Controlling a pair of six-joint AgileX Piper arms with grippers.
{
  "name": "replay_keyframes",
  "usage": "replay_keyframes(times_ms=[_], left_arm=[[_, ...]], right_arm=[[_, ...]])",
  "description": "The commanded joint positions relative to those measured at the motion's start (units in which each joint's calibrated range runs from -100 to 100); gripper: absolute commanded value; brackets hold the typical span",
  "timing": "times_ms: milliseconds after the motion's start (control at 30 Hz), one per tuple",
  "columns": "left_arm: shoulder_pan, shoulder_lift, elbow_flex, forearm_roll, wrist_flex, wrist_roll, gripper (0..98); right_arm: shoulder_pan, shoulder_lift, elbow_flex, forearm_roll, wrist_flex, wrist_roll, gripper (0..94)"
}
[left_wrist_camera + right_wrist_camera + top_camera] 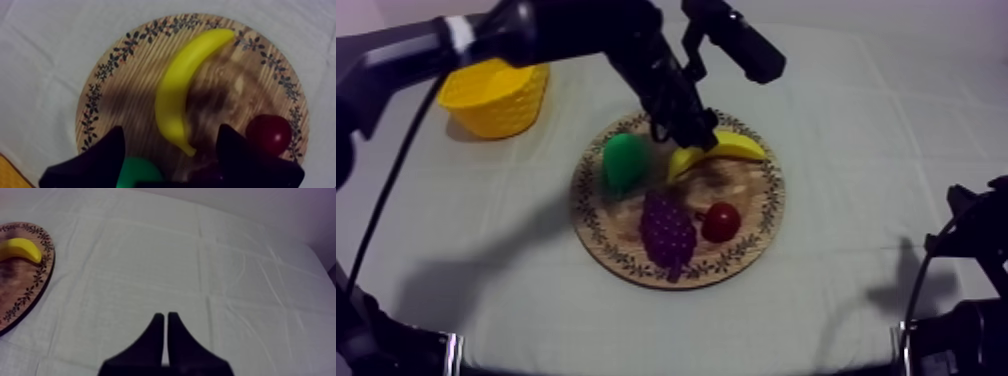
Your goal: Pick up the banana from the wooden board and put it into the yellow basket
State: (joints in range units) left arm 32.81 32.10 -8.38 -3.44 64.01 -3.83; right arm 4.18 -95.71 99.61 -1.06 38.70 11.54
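From above: the bench lies under a grey-white cloth creased into squares, and the room around it is dim. The yellow basket sits at the far left, well apart from the round board in the middle. On that board the banana curves along the far rim, bright yellow. The pear is to its left, the grapes are at the near side, and the small red fruit is just beside them. The left arm comes in from the upper left, and the left jaws are still above the banana's left end. The right arm sits low at the right edge, well apart from the board. There is bare cloth all round the board, with an open stretch across to the basket.

Left wrist view: the left jaws stand open, the black fingers apart, and the banana's narrow tip lies below them. They do not touch it yet. The banana is smooth and unmarked, lying on the striped wood of the board, and its other end reaches the patterned rim. The small red fruit is just beside one finger and the pear is by the other.

Right wrist view: the right jaws are closed on nothing, their fingers together in a narrow wedge over bare cloth. Well off to one side is the board's rim, with one end of the banana on it. A plain wall rises beyond the bench's far edge.
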Motion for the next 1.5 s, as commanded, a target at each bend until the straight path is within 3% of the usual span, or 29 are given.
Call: replay_keyframes(times_ms=[0,333,667,800,1067,1467], left_arm=[[0.1,5.0,-6.4,-0.39,5.0,0.5,67.8],[1.2,17.7,-24.9,-2.14,19.2,1.0,67.9],[0.9,24.7,-35.7,-3.67,27.7,1.1,65.6],[0.9,27.2,-38.8,-4.75,29.5,1.1,61.9],[2.4,30.8,-39.7,-8.87,29.6,2.6,43.7],[1.7,28.8,-39.7,-11.64,30.5,5.3,27.3]], right_arm=[[0.0,0.0,0.1,0.0,0.0,0.0,0.4],[0.0,0.0,0.1,0.0,0.0,0.0,0.4],[0.0,0.0,0.1,0.0,0.0,0.0,0.4],[0.0,0.0,0.1,0.0,0.0,0.0,0.4],[0.0,0.0,0.1,0.0,0.0,0.0,0.4],[0.0,0.0,0.1,0.0,0.0,0.0,0.4]])
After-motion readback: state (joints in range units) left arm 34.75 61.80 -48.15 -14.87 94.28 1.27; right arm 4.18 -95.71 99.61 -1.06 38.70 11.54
